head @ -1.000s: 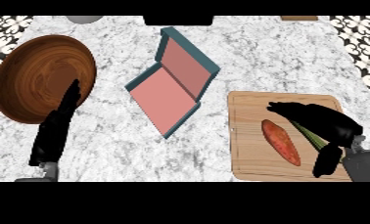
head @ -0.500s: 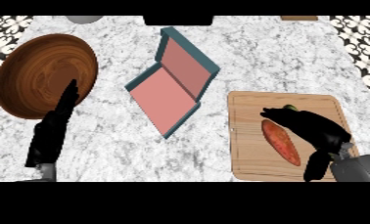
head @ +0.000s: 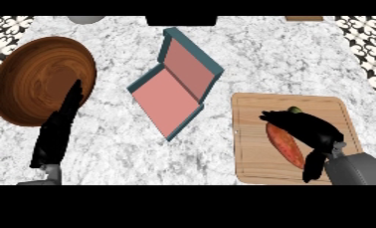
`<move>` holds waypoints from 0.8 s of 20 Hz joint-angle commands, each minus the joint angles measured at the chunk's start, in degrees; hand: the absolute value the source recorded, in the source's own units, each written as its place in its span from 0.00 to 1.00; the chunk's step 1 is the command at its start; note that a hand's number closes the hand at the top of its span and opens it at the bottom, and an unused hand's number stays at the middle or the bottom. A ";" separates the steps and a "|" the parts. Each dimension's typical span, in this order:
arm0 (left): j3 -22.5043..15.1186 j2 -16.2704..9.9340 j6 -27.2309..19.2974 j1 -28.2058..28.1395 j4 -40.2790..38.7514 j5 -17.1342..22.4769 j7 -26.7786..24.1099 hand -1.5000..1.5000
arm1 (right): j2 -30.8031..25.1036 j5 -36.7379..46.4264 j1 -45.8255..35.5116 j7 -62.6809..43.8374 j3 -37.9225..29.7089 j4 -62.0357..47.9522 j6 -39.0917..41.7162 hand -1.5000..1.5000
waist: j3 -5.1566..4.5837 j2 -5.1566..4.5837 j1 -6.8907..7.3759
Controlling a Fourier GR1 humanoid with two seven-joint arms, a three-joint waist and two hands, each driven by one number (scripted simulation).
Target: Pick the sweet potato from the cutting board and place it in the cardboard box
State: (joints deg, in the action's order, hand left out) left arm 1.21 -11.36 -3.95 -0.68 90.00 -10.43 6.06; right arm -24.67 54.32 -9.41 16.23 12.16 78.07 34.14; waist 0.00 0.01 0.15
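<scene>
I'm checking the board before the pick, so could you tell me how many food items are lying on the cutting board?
2: the orange sweet potato along the middle of the cutting board, and a green item near its far edge, mostly hidden by the right hand. More could be hidden beneath the hand.

I see my counter (head: 242, 57) evenly and brightly lit, with no glare or blur; only a faint shadow lies beside the box (head: 176, 87).

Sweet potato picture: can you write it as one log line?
stage: reaching | right hand over sweet potato on cutting board, not yet gripping | left hand open, resting | box open
</scene>
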 commanded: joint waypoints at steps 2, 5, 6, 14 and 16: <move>1.49 -0.44 1.28 -1.54 0.18 -0.59 -1.22 0.50 | 0.38 1.83 -0.28 4.52 -0.83 -5.86 -1.54 1.00 | 0.00 -0.01 0.02; 3.08 -0.15 1.54 -0.29 -1.48 0.16 -2.31 0.50 | 0.28 3.06 -1.71 6.06 -2.13 -5.39 -4.13 1.00 | 0.00 -0.03 0.02; 2.42 0.35 1.39 -0.10 -2.93 -0.11 -3.29 0.50 | 0.22 4.11 0.31 5.66 -1.00 -1.84 -6.55 1.00 | 0.00 -0.01 -0.11; 2.70 1.06 1.61 3.66 -3.18 -0.35 0.07 0.50 | 4.38 5.25 -1.36 6.75 -3.33 -1.70 -15.80 1.00 | -0.01 -0.03 -0.15; 5.35 -1.07 2.91 4.23 -8.75 0.56 -4.77 0.50 | 2.59 6.29 0.47 6.26 -6.47 -3.72 -20.46 1.00 | -0.02 -0.13 -0.37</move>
State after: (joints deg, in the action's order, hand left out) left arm 4.04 -11.28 -1.75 1.17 88.13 -10.60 5.72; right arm -22.64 59.53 -9.16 22.90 8.07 76.28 18.96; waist -0.02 0.03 0.00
